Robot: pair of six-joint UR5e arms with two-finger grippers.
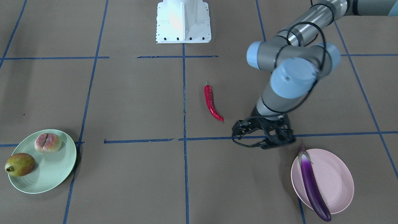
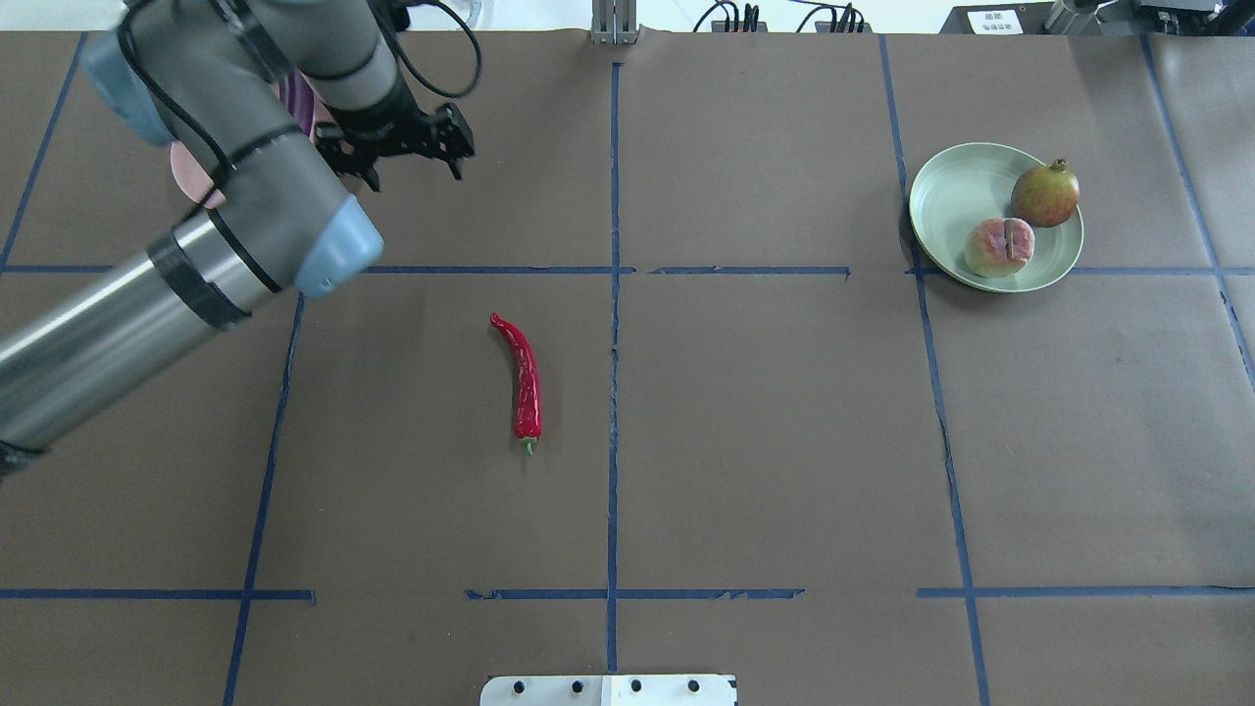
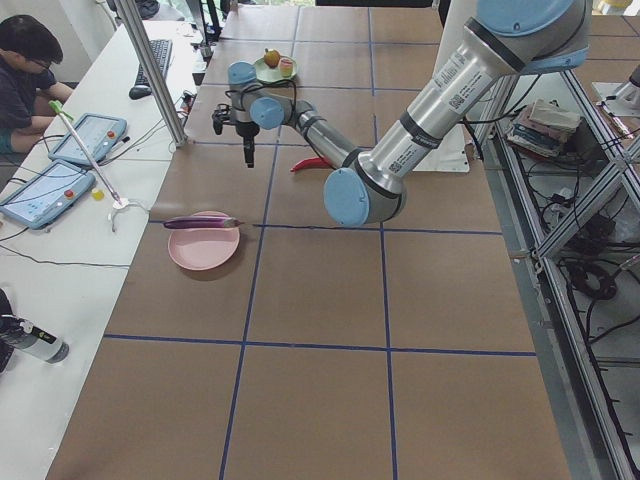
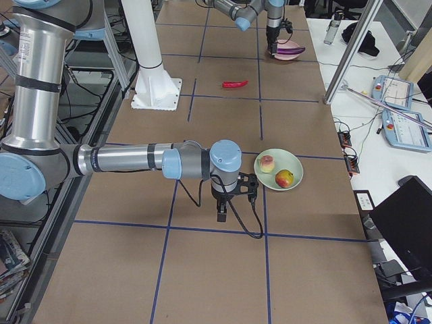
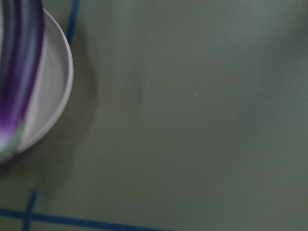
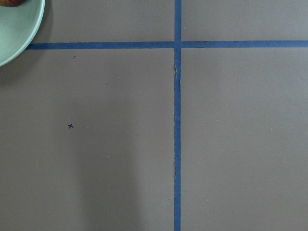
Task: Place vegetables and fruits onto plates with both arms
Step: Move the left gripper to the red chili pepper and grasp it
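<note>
The purple eggplant [image 1: 311,183] lies across the pink plate [image 1: 335,183]; both show at the left edge of the left wrist view, the eggplant [image 5: 19,72] on the plate [image 5: 53,96]. My left gripper [image 1: 264,141] is open and empty, just off the plate's rim toward the table's middle; it also shows in the overhead view [image 2: 417,176]. The red chili [image 2: 527,378] lies alone on the table. The peach [image 2: 1000,247] and the pomegranate [image 2: 1045,194] sit on the green plate [image 2: 951,206]. My right gripper [image 4: 221,206] hangs beside the green plate; I cannot tell whether it is open.
The white base block [image 1: 183,21] stands at the robot's edge. Blue tape lines [image 6: 177,120] cross the brown table. An operator [image 3: 25,70] sits with tablets at a side desk, and a metal pole [image 3: 150,70] stands near the far edge.
</note>
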